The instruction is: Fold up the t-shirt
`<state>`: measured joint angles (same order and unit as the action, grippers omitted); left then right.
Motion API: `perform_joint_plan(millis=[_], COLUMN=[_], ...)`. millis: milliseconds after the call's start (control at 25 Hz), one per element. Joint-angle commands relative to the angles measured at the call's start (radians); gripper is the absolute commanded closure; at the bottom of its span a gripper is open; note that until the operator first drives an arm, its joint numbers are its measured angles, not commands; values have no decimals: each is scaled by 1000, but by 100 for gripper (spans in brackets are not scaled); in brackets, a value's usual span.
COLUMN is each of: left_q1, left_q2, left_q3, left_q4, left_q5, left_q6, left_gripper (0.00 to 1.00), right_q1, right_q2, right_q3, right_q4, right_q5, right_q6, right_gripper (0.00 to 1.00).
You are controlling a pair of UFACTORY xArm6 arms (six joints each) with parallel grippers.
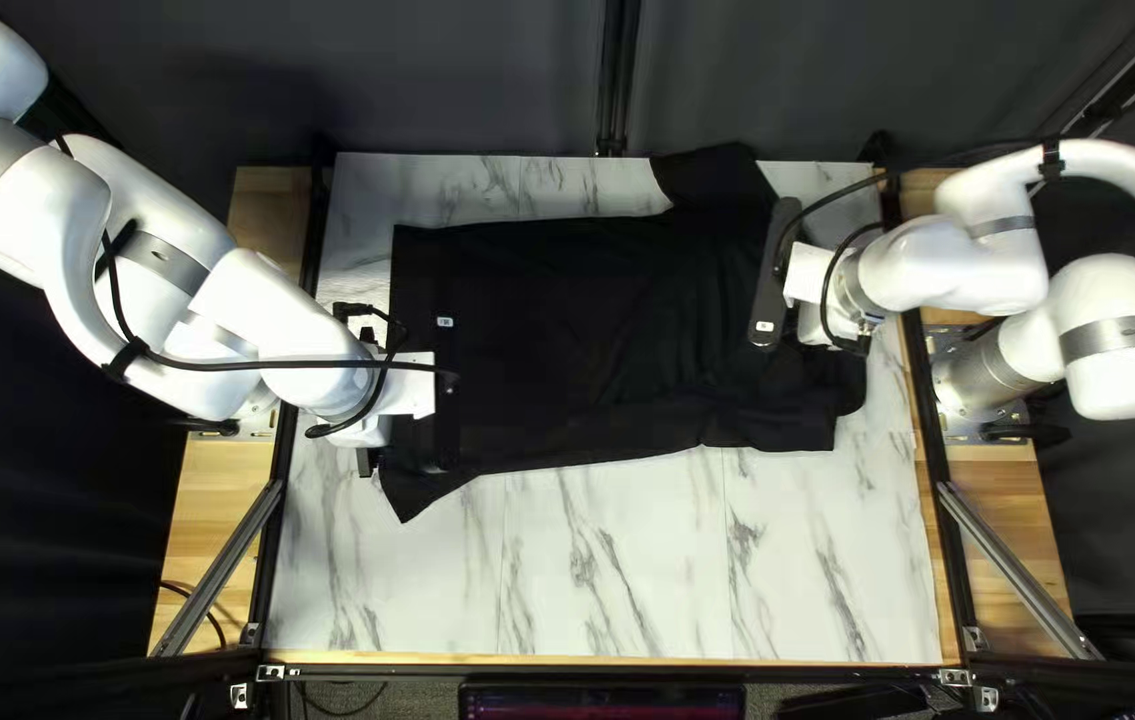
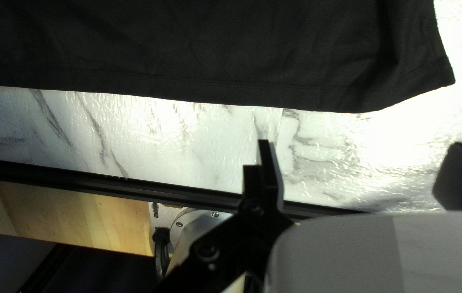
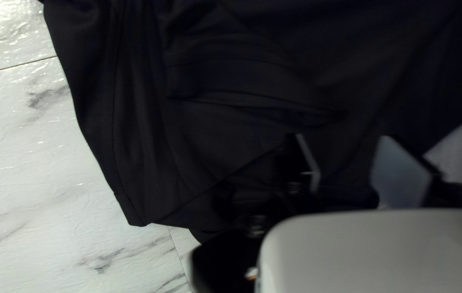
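A black t-shirt (image 1: 568, 320) lies across the tabletop, its straight hem toward my left arm. One sleeve sticks out toward the far edge. My left gripper (image 1: 414, 390) hangs over the hem end in the top left view, fingertips hidden there; my right gripper (image 1: 808, 278) is over the opposite end. In the left wrist view, the gripper (image 2: 358, 168) is wide open with bare marble between its fingers, and the shirt's hem (image 2: 214, 89) lies ahead. In the right wrist view, the gripper (image 3: 350, 168) stands open above wrinkled, layered cloth (image 3: 231, 130).
Marble-patterned tabletop (image 1: 621, 574) shows along the near side. A black rail (image 2: 106, 176) and a wooden strip (image 2: 68, 211) run beside my left gripper. Both arms reach in from the sides, with loose cables along them. A dark curtain (image 1: 461, 80) hangs behind the far edge.
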<state>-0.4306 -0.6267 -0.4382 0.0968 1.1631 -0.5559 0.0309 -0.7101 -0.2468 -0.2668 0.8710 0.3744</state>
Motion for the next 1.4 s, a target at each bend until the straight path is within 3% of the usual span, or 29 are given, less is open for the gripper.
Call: perform_joint_plan(millis=[40,200,320,600,1080,1200,1400], left_q1=[0,0,-41,25,25,25,25], left_q2=[0,0,106,38,38,38,38], left_q3=[0,0,-43,-12,-12,-12,-12], left_q4=[0,0,21,43,43,43,43], left_q5=[0,0,-20,38,38,38,38], left_q6=[0,0,-90,-36,-36,-36,-36], left_gripper=[0,0,0,0,0,0,0], right_q1=[101,201,229,167,167,89,14], right_q2=[-28,5,25,48,41,-39,-72], right_q3=[-13,-24,-18,41,47,3,-100], right_q4=[-24,-60,-78,-82,-92,14,80], right_q5=[56,55,32,-70,-67,45,185], right_q6=[86,195,235,181,184,21,-109], right_gripper=[0,0,0,0,0,0,0])
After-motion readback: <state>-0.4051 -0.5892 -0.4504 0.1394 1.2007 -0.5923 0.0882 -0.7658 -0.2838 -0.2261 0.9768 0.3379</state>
